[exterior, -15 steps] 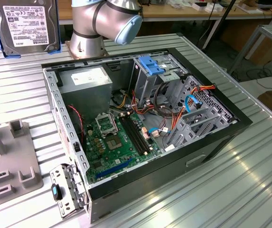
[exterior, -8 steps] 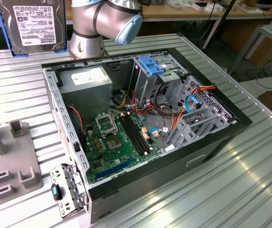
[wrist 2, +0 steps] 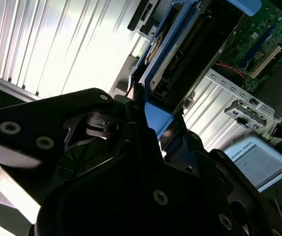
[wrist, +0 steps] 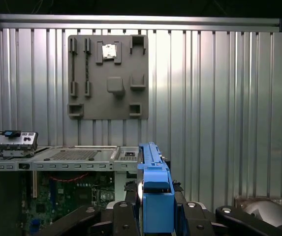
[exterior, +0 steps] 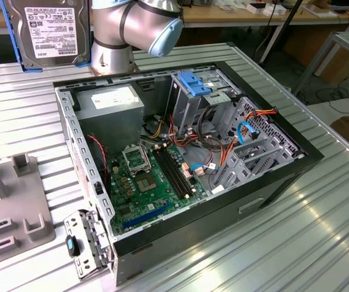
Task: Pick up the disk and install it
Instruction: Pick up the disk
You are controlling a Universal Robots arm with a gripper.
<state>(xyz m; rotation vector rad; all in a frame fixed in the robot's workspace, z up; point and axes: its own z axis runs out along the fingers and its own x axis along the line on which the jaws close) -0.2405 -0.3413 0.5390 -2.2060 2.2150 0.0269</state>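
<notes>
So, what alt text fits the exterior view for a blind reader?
A grey, white-labelled disk with blue side rails hangs by the robot arm, beyond an open computer case on a ribbed metal table. A grey fixture plate lies at the exterior view's left.

The exterior view looks steeply down, from close by, on the open computer case (exterior: 186, 231), centred in frame. The first wrist view faces the ribbed table (wrist: 219, 98) squarely over the gripper (wrist: 156, 209) and clamped disk (wrist: 153, 164); the second wrist view looks obliquely past them. All share the case.
</notes>
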